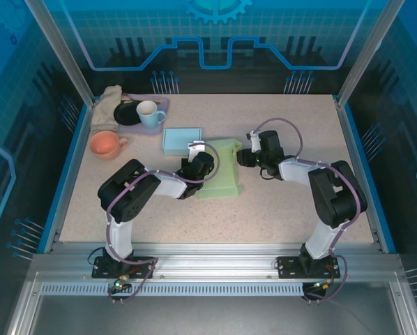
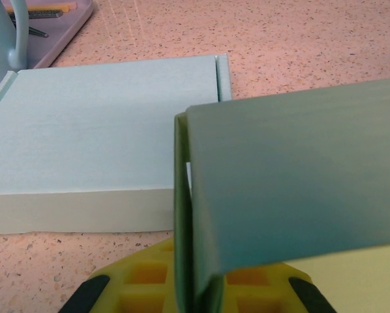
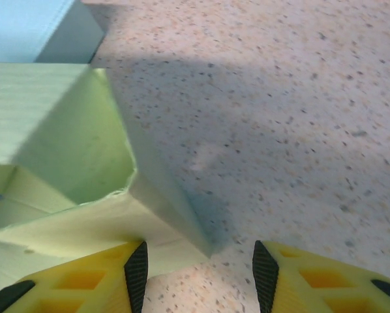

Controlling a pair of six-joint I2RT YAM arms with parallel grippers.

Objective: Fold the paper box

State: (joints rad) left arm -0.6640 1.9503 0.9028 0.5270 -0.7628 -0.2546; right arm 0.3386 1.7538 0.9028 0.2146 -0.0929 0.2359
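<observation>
The pale green paper box (image 1: 222, 180) lies part-folded at the table's middle, its walls raised. My left gripper (image 1: 200, 162) is shut on an upright green wall of the box (image 2: 182, 215), and a folded flap (image 2: 293, 189) leans over to the right of the grip. In the left wrist view the gripper (image 2: 196, 295) pinches that wall between its yellow fingers. My right gripper (image 1: 245, 158) is at the box's right side, open. In the right wrist view a corner of the box (image 3: 169, 208) reaches in between the spread fingers of the right gripper (image 3: 200, 268), close to the left finger (image 3: 136, 270).
A finished light blue box (image 1: 182, 140) lies to the left of the green one, toward the back, also close ahead in the left wrist view (image 2: 97, 130). At the back left are an orange cup (image 1: 105, 145), a cloth (image 1: 107, 105) and a purple tray (image 1: 164, 103) with a blue mug (image 1: 150, 113) and black plate (image 1: 128, 114).
</observation>
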